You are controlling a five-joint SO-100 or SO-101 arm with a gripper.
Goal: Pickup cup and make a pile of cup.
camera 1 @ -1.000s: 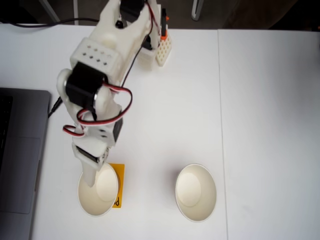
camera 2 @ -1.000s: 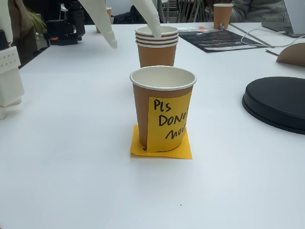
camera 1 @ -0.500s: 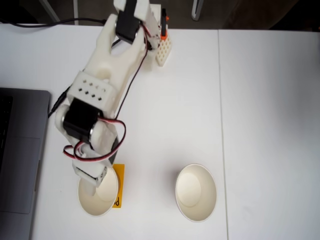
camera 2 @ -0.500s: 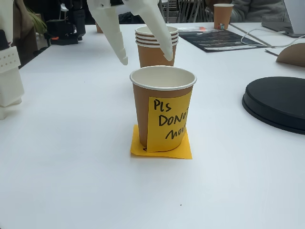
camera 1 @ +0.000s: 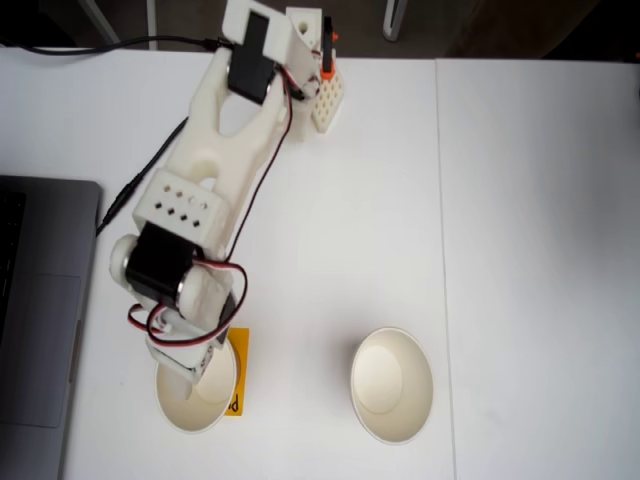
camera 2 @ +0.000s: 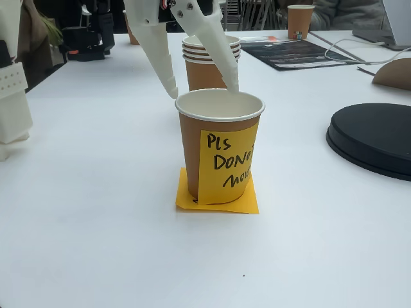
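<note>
The cup [camera 2: 218, 147] stands upright at the middle of a fixed view, with a brown wall, a cream inside and a yellow handwritten note on its side. From above, the cup [camera 1: 195, 395] sits at the lower left. My gripper [camera 2: 203, 92] is open and hangs right at the cup's far rim. One fingertip [camera 2: 172, 93] is outside the rim on the left, the other [camera 2: 234, 86] over the rim's right back. In the view from above, the gripper [camera 1: 195, 375] points down into the cup's mouth. Behind it stands the pile of cup [camera 2: 210, 64], showing three stacked rims; from above, that pile [camera 1: 392, 385] looks like one cup.
A flat orange note [camera 2: 218, 200] lies under the cup. A laptop [camera 1: 40, 310] lies at the left edge. A black round disc [camera 2: 372, 138] sits to the right, a black sheet [camera 2: 289, 51] and another cup [camera 2: 298, 19] lie far back. The arm's base [camera 1: 300, 60] is at the top.
The arm stretched forward and the open gripper came down from well above the cup to its rim. Neither the cup nor the pile moved.
</note>
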